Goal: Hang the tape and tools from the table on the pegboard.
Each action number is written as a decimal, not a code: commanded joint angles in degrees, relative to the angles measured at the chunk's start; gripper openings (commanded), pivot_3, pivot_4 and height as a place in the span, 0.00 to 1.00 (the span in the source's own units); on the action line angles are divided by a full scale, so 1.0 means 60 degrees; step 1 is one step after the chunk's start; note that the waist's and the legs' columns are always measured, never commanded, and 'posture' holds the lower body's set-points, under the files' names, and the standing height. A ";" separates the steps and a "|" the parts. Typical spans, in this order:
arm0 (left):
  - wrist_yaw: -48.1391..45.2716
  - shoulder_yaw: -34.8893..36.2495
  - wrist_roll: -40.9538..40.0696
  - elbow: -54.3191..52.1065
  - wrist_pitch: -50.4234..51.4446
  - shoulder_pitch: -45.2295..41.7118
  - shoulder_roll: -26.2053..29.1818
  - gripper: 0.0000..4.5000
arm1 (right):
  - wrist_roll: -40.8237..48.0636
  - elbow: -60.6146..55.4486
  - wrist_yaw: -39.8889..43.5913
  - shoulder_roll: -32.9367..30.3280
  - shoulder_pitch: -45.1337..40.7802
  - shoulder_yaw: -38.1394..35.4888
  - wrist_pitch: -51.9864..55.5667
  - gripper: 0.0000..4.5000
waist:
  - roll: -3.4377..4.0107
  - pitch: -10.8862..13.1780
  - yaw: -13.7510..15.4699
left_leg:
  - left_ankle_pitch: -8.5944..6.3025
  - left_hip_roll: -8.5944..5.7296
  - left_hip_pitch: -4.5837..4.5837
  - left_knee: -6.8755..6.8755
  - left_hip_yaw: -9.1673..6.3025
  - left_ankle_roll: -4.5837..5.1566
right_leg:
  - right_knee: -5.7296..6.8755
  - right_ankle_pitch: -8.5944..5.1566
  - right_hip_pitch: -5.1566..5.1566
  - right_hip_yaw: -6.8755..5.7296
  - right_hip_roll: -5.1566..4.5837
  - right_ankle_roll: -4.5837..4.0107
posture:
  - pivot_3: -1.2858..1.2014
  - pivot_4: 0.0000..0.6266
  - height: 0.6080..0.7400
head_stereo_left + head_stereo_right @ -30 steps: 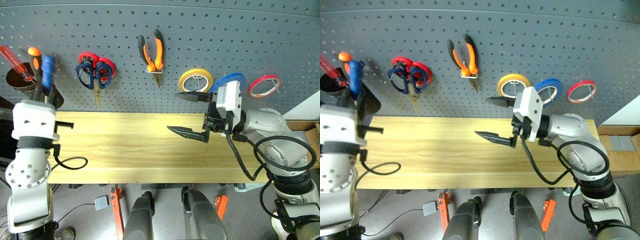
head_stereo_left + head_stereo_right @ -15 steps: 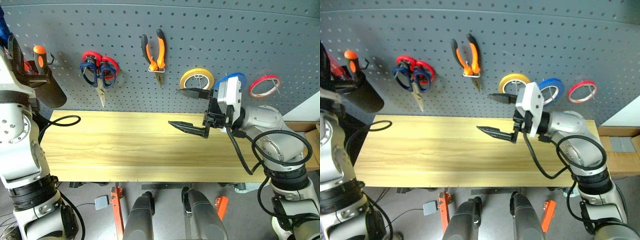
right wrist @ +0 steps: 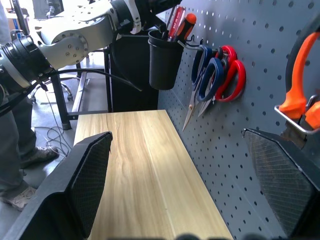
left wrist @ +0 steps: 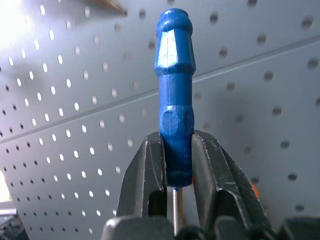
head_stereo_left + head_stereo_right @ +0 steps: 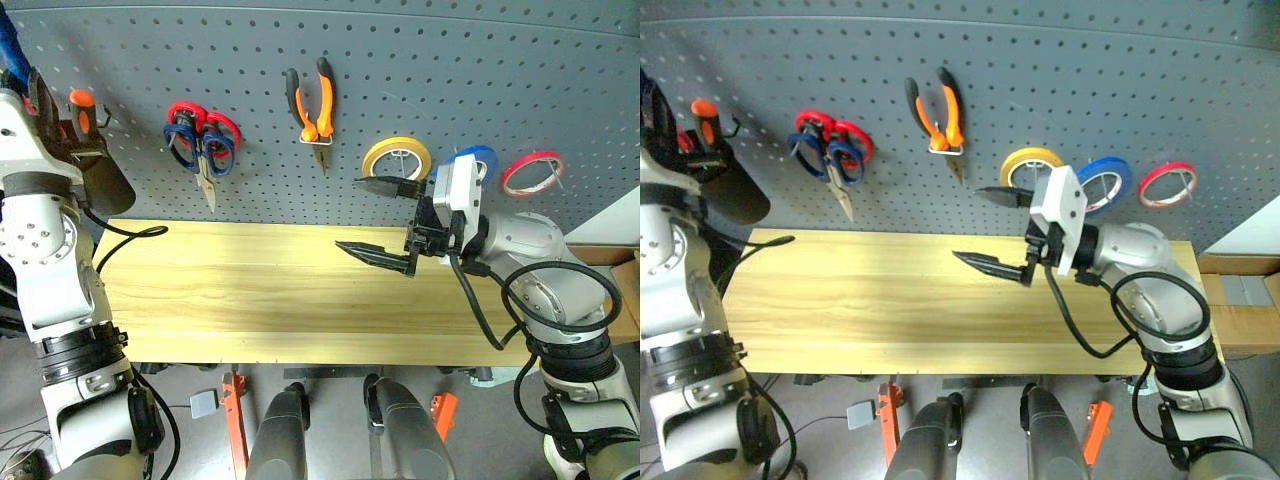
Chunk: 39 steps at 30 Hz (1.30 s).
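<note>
Blue-handled screwdriver (image 4: 174, 115) upright before grey pegboard (image 4: 75, 140).

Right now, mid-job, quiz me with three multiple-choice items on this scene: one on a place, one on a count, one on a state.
1. Where do the orange-and-black pliers hang?
A. between the scissors and the yellow roll
B. right of the red roll
C. in the black cup

2. How many tape rolls hang on the pegboard?
A. one
B. two
C. three

3. What is the left claw doing?
A. standing open
B. shut on the blue screwdriver
C. shut on scissors

Answers:
1. A: the pliers hang between the scissors and the yellow roll.
2. C: yellow, blue tape and red roll hang on the pegboard.
3. B: the left claw clamps the blue screwdriver.
</note>
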 commanded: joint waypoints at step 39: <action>-0.1210 -0.1853 -0.2628 -0.5450 0.3300 0.1162 -0.0861 0.99 | 0.1154 -0.2011 -0.1147 -0.0385 0.1134 -0.0827 0.1359 1.00 | -0.0015 -0.0010 -0.0080 | 0.0032 0.0002 -0.0003 0.0027 0.0006 -0.0046 | 0.0001 0.0031 0.0010 0.0014 0.0015 0.0020 | 0.49 0.47 1.00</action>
